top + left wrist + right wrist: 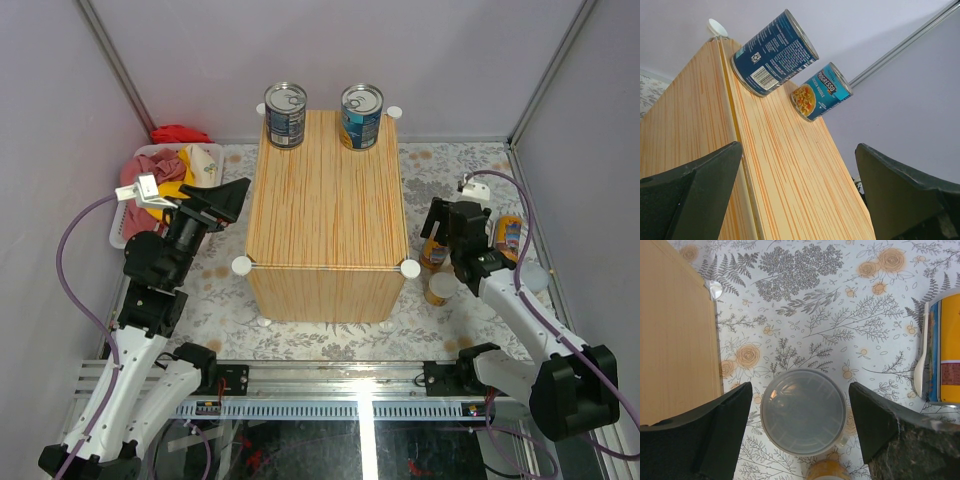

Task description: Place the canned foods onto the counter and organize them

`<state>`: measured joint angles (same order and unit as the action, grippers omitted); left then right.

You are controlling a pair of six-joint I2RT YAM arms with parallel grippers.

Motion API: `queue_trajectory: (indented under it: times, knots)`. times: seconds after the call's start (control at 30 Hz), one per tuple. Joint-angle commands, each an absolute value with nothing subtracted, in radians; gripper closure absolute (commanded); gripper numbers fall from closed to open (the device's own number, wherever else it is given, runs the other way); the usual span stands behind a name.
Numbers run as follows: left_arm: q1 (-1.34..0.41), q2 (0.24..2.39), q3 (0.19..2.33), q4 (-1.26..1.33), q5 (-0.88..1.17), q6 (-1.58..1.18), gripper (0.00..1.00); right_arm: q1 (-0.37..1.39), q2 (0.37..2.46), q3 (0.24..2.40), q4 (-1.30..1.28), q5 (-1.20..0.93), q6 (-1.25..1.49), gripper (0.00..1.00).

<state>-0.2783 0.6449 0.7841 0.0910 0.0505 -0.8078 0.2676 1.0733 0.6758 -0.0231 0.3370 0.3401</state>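
Counter: light wood-grain box [330,210] in the middle of the floral mat [450,165], with round white knobs [241,265] at its top corners.
Blue cans: two, upright on the counter's far edge. The dark blue can [285,115] is at the far left corner and the lighter blue can [361,117] is toward the far right corner. They are apart, not touching.
Left gripper: [799,146] released, fingers spread wide with nothing between them. It is raised by the counter's left side and aimed across the top toward the blue cans.
Right gripper: [800,385] released, angled down over the white-lidded can [803,412]. One finger sits on each side of the lid, mat shows in both gaps, and there is no contact.
White-lidded can: upright on the mat, beside the counter's right side.
Other cans: an orange can [827,471] is just beside the white-lidded one, mostly cut off by the frame edge. An orange-yellow can [946,347] lies on its side further right, with a white spoon [920,360] against it.
Basket: white basket [122,228] on the mat left of the counter, holding a pink cloth [150,165] and a yellow cloth [190,170]. A red cloth [180,133] is behind it by the wall.
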Motion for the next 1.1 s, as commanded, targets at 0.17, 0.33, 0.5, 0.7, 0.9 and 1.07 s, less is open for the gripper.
queue_trajectory:
  times: [0.17,0.33,0.5,0.7,0.9,1.07]
  knots:
    - [-0.27,0.636,0.785,0.095,0.044,-0.803,0.04,0.282,1.035,0.717,-0.05,0.384,0.346,0.15]
    - [-0.27,0.634,0.778,0.096,0.043,-0.806,0.04,0.29,1.031,0.698,-0.067,0.396,0.353,0.15]
    - [-0.27,0.629,0.768,0.097,0.045,-0.811,0.04,0.297,1.028,0.68,-0.063,0.407,0.361,0.15]
    - [-0.27,0.624,0.766,0.092,0.044,-0.808,0.04,0.311,1.027,0.656,-0.062,0.431,0.375,0.16]
    - [-0.269,0.62,0.759,0.088,0.044,-0.813,0.04,0.32,1.027,0.635,-0.05,0.446,0.379,0.16]
    - [-0.27,0.615,0.755,0.087,0.039,-0.815,0.04,0.325,1.041,0.626,-0.028,0.461,0.379,0.2]
